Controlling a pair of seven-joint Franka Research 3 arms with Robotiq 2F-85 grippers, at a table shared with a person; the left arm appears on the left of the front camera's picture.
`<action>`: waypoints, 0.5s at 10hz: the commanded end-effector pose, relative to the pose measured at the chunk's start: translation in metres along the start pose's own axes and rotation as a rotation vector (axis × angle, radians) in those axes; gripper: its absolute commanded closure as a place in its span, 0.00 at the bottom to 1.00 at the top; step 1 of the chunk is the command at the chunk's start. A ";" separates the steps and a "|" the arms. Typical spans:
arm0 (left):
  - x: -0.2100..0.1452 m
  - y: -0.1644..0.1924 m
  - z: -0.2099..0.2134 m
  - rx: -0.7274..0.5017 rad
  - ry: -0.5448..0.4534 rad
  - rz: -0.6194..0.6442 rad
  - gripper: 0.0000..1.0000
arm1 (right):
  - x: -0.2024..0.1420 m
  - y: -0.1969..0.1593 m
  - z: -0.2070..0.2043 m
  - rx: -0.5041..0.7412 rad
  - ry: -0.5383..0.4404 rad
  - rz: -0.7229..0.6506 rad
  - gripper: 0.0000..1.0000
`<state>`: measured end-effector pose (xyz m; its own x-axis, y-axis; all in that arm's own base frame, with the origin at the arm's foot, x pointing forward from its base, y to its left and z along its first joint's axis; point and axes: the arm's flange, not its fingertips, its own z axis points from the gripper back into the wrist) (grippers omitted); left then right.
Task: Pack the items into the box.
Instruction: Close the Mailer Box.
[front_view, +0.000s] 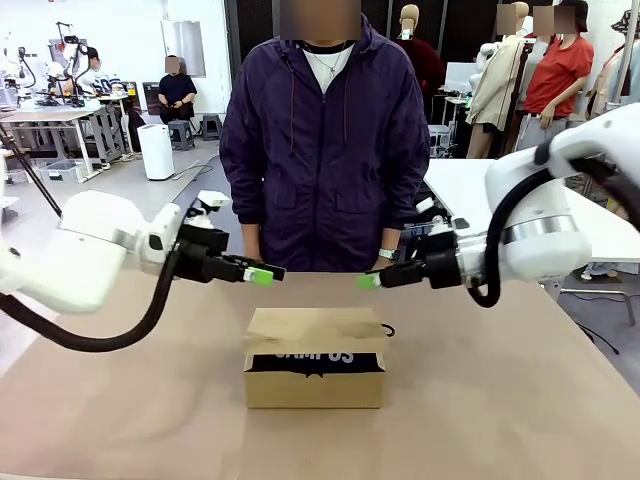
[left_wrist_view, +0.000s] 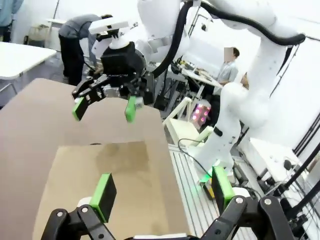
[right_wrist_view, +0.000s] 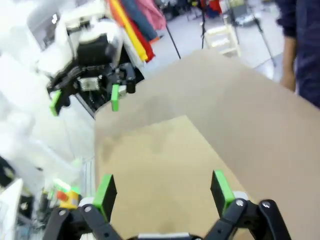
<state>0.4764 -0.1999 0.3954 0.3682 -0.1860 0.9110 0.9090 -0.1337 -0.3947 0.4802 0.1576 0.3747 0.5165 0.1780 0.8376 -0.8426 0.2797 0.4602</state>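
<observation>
Packing nearly done, by the look of it. On the table (front_view: 520, 400), near the middle, the box (front_view: 314, 372), its flap (front_view: 318, 325) lowered most of the way but not flat, a dark slot left along the near face. Through that slot, the pouch (front_view: 312, 358) inside, white letters of "CAMPUS" partly visible. Stapler and knife nowhere on the tabletop; probably already inside, though not possible to tell.

Above and just beyond the box, coming in from the left, the left gripper (front_view: 262, 274), released, holding nothing. Facing it from the right, the right gripper (front_view: 370, 281), likewise spread wide and empty, with a gap between the two over the far edge of the box. Same stance in each wrist view: own green pads (left_wrist_view: 104, 194) apart at the bottom, the opposite gripper ahead, brown cardboard below.

Next move, as a judgement: both open grippers drawing back, away from the box to either side.

Beyond the far edge of the table, a person (front_view: 325, 140) in a purple jacket, hands low behind the grippers, close enough to call for care. Small dark loop (front_view: 386, 329) at the right end of the flap, likely a cord, perhaps a snag when closing.
</observation>
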 end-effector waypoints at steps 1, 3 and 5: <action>0.000 -0.016 0.023 0.032 -0.070 0.173 0.00 | 0.012 0.008 0.043 0.014 0.009 -0.242 0.00; -0.009 -0.037 0.063 -0.055 -0.165 0.516 0.00 | 0.006 0.007 0.088 0.131 0.048 -0.504 0.00; -0.031 -0.077 0.118 0.153 -0.378 0.810 0.00 | -0.012 0.012 0.150 0.230 0.009 -0.684 0.00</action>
<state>0.4431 -0.0910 0.3944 0.8598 -0.0174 0.5103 0.5100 -0.0213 -0.8599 0.4501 0.0437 0.4031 0.9087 0.0825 0.4093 -0.4175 0.1636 0.8938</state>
